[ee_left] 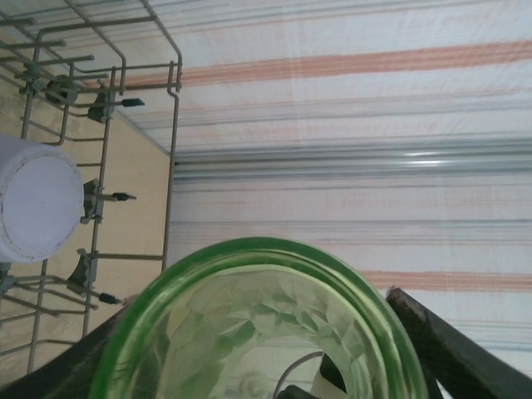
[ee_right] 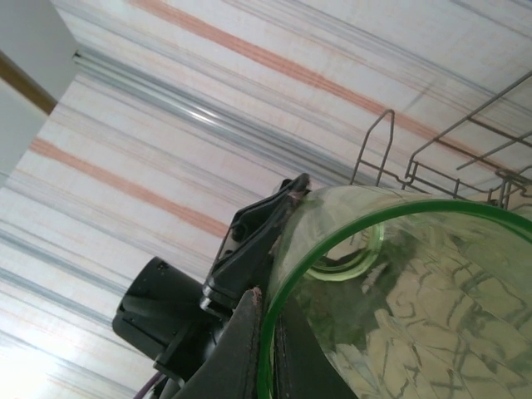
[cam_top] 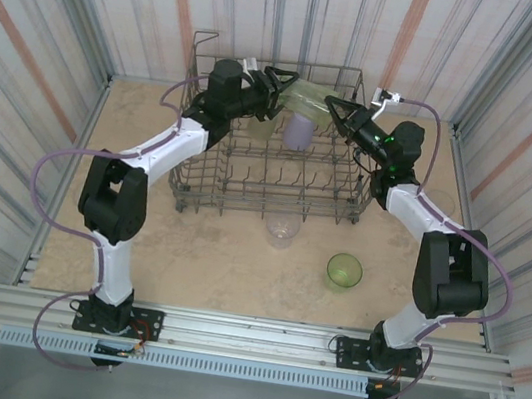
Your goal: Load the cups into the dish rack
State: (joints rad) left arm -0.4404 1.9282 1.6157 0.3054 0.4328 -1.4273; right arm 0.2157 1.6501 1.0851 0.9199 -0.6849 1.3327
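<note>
A translucent yellow-green cup (cam_top: pixel 312 95) hangs on its side above the back of the dish rack (cam_top: pixel 249 182), held from both sides. My left gripper (cam_top: pixel 282 86) spans the cup's body (ee_left: pixel 249 332), one dark finger (ee_left: pixel 453 341) against each flank. My right gripper (cam_top: pixel 338 111) is shut on the cup's rim (ee_right: pixel 332 241), pinching the wall between its fingertips (ee_right: pixel 249 332). A lavender cup (cam_top: pixel 299 130) stands upside down in the rack just below; the left wrist view has it (ee_left: pixel 37 208) at the left edge. A clear cup (cam_top: pixel 281 230) and a second green cup (cam_top: pixel 344 271) stand on the table in front of the rack.
The rack's upright tines and back rim wire (ee_left: pixel 172 125) lie close under the held cup. A wire loop (cam_top: pixel 203 43) rises at the rack's back left corner. Striped walls close in the back and both sides. Open tabletop lies left of the clear cup.
</note>
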